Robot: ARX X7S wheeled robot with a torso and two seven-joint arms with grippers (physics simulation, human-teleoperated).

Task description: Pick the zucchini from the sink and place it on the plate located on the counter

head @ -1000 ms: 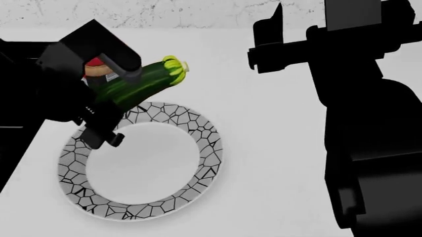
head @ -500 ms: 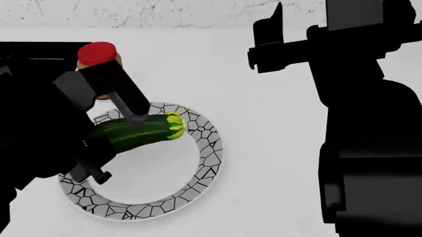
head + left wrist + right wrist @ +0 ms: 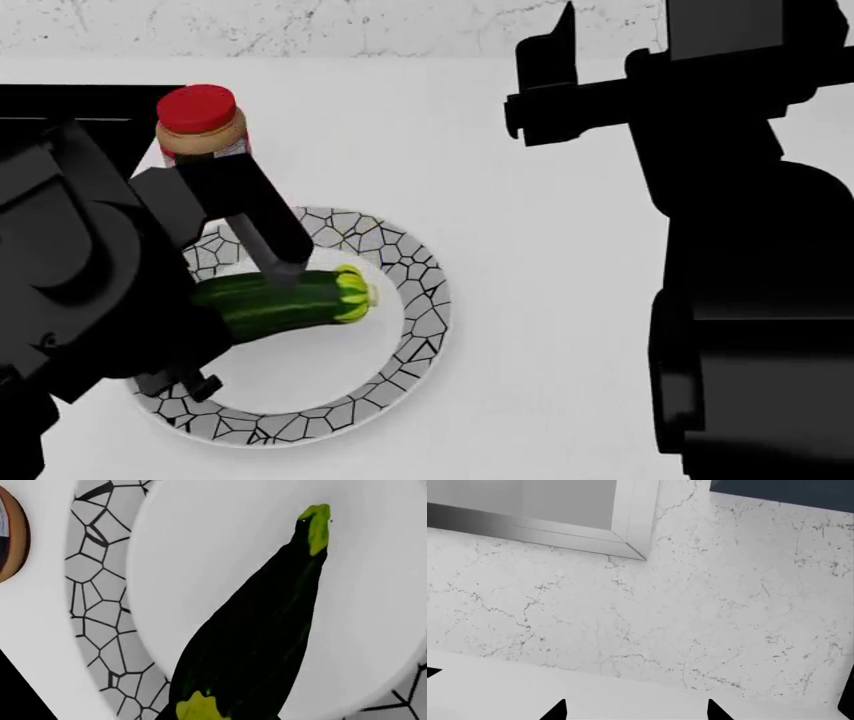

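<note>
White counter (image 3: 534,300) bears the plate (image 3: 420,300); left tool (image 3: 254,290) grips the zucchini (image 3: 274,303) over it.

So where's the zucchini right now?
In the head view the zucchini sits at left, held by the left hand over the plate, near the red-lidded jar.

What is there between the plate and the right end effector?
Only bare counter lies between the plate and the right end effector, as the head view shows.
</note>
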